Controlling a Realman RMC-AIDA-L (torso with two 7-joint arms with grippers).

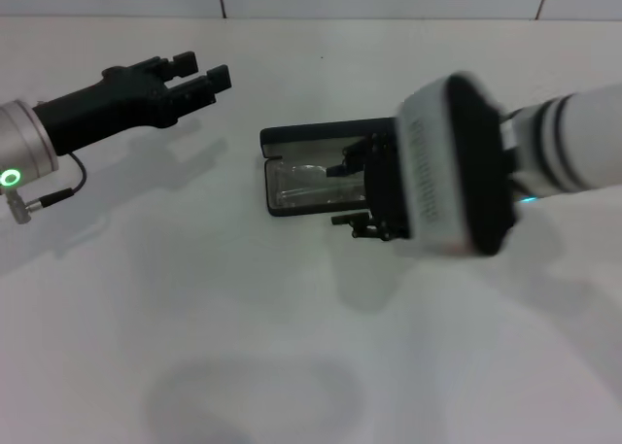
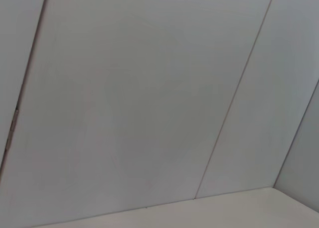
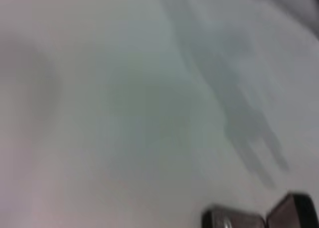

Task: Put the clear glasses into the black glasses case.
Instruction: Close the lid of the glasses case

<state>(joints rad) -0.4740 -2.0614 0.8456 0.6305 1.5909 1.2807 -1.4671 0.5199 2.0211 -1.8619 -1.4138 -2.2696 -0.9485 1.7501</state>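
On the white counter [image 1: 194, 347] the black rectangular hard glasses case [image 1: 311, 172] lies open, the transparent plastic clear glasses [image 1: 306, 187] inside its tray. The right pincer [image 1: 358, 187] is at the case's right end. The left pincer [image 1: 199, 80], fingers parted, hovers well apart.

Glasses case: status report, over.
Right gripper at the open case, fingers hidden. Left gripper open, parked up left. Clear glasses lying in the case. Nothing in the way.
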